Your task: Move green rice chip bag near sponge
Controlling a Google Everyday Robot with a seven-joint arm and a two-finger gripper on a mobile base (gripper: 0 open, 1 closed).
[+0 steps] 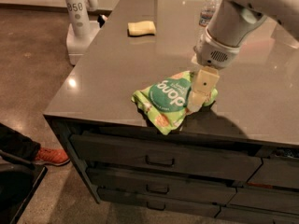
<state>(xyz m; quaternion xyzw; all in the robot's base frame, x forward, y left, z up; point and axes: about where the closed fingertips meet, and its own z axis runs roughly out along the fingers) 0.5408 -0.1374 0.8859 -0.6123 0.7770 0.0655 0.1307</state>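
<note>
green rice chip bag (163, 97) is lying crumpled right at the near edge of the counter (107, 69), logo up. its long axis runs slantwise from the near corner up toward the far right. where's the gripper relative to it? — q_mike

the gripper (196, 104) is down at the bag's right end, overlapping it as the camera sees it. honestly can't tell how wide it's set or whether it has any hold on the bag (the arm's own bulk hides that side). — torque_tess

and the sponge (141, 28)? — q_mike

far side of the counter, well apart from the bag, away from the camera and a bit to the left. so i'd say the bag has to travel away from the near edge and leftward, with the gripper starting on the end opposite the sponge. the water bottle (209, 10) stands off to the far right, not in that line as far as i can judge. — torque_tess
</note>
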